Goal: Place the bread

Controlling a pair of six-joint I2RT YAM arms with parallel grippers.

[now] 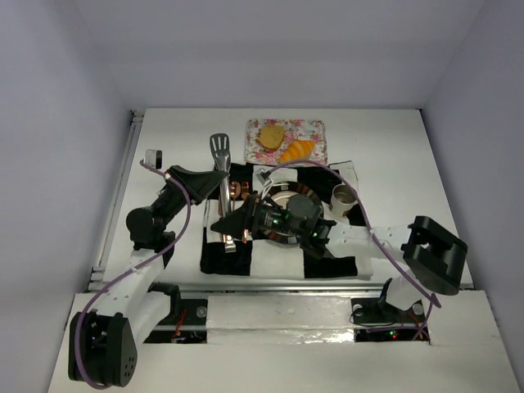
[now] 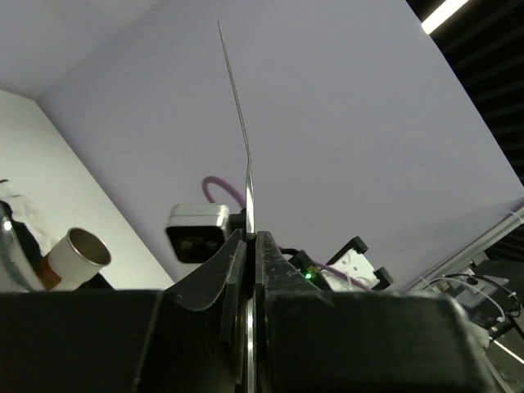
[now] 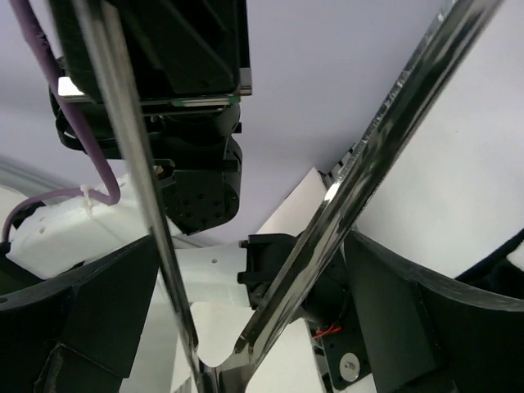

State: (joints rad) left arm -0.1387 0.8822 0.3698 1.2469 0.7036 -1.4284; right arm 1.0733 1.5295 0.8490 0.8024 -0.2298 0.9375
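Observation:
The bread lies on a floral tray (image 1: 315, 131) at the back of the table: a tan slice of bread and an orange croissant (image 1: 296, 150) beside it. My left gripper (image 1: 219, 182) is shut on metal tongs (image 1: 219, 147) whose slotted head points toward the tray. In the left wrist view the gripper (image 2: 251, 236) holds the tongs (image 2: 241, 123) edge-on. My right gripper (image 1: 235, 225) is in front of the tray over the checkered cloth. In the right wrist view the gripper (image 3: 250, 270) is open around the shiny metal tongs (image 3: 368, 172), their two arms spread between the fingers.
A black-and-white checkered cloth (image 1: 327, 264) covers the table's middle. A round dark pan (image 1: 286, 221) sits on it under my right wrist. A paper cup (image 1: 344, 199) stands right of the pan and also shows in the left wrist view (image 2: 75, 255). White walls enclose the table.

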